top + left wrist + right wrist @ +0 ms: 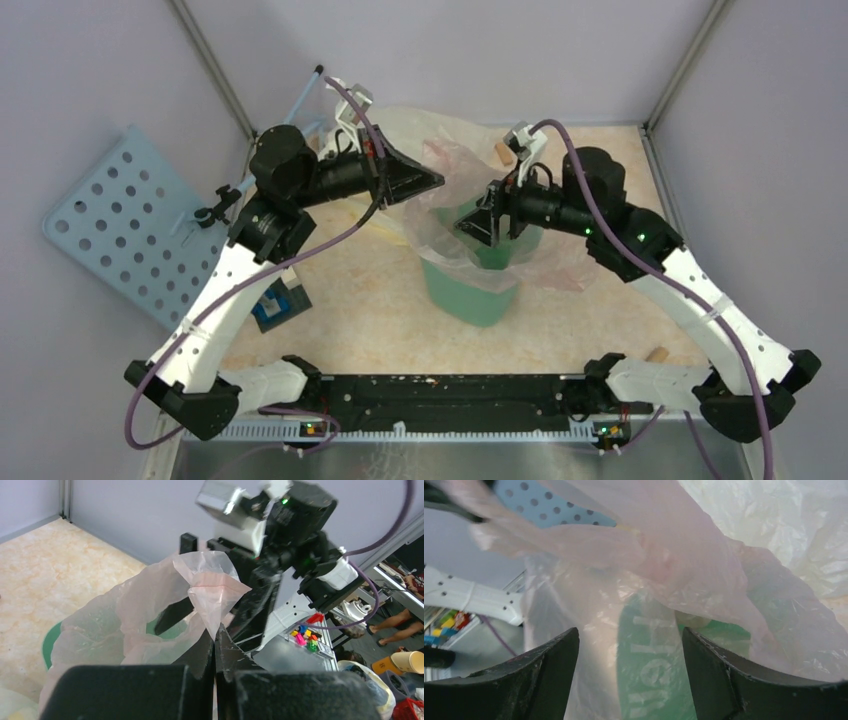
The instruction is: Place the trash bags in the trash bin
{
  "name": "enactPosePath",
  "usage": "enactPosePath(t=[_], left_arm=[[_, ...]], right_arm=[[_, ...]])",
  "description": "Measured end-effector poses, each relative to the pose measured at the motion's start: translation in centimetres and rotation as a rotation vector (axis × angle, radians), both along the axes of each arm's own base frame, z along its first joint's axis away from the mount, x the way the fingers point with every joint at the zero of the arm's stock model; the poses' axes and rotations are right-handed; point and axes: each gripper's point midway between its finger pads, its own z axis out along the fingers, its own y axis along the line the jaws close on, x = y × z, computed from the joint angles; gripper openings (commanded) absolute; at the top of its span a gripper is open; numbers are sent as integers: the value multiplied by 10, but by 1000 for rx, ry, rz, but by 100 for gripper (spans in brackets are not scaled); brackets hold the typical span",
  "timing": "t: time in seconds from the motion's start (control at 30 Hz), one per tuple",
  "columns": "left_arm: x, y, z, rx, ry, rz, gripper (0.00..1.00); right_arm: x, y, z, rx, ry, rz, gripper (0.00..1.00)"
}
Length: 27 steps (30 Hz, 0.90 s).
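While the left jaws clamp the trash bag [207,592], the open right jaws face its film above the trash bin [470,295].

Our left arm [225,288] and right arm [700,292] rise and bend inward toward the centre of the frame. Our left tool [432,182] is clamped tight. Our right tool [478,222] stands with its jaws spread wide.

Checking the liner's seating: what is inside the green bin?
Film of the pink bag hangs into the bin, whose green wall shows through. The open right hand hovers above its mouth. The bottom is hidden by the film.
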Motion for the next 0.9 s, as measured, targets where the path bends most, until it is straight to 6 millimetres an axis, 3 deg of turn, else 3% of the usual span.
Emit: enactPosePath(t=[0.07,0.23,0.47,0.67,0.9], left_arm=[[-3,2,4,-8,-9,1,0],[-13,8,17,-41,-31,2,0],[-23,12,37,-99,-57,-8,0],[-23,11,38,-116,-47,-16,0],[-22,10,37,-119,-40,-17,0]], right_arm=[[10,2,-9,24,7,-55,88],[22,6,-32,91,39,-174,90],[28,25,-10,270,-27,-261,90],[44,15,-9,405,-33,-378,88],[47,12,17,544,-78,-397,85]])
